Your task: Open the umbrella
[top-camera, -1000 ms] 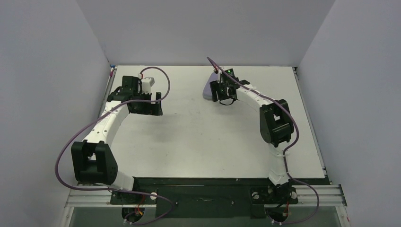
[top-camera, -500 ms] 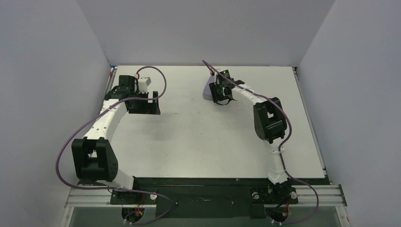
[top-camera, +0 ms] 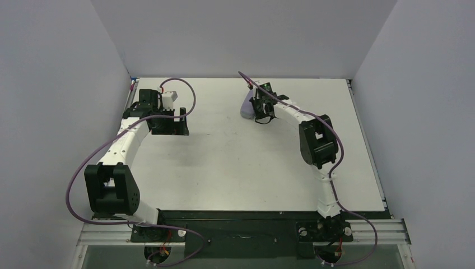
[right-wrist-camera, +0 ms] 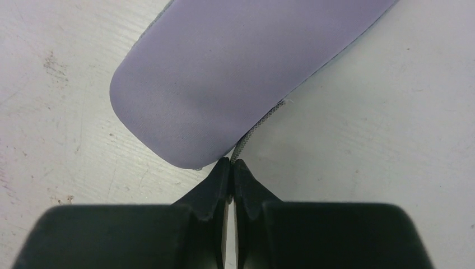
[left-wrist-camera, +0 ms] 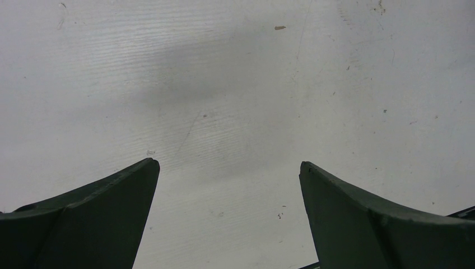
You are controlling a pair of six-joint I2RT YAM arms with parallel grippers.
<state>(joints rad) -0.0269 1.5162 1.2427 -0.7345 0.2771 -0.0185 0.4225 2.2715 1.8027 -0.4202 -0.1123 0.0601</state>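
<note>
Umbrella itself cannot be made out in any view. What shows is a lavender oval case (right-wrist-camera: pixel 235 73), lying flat on the white table (top-camera: pixel 224 162) near its far edge, about mid-width. A thin grey cord (right-wrist-camera: pixel 257 128) comes out from under the case's rounded near end. The right gripper (right-wrist-camera: pixel 231 162) sits just beside that end, fingers pressed together on the cord's tip. The left gripper (left-wrist-camera: pixel 227 165) hangs over bare table at the far left, well apart from the case, fingers spread wide and holding nothing.
</note>
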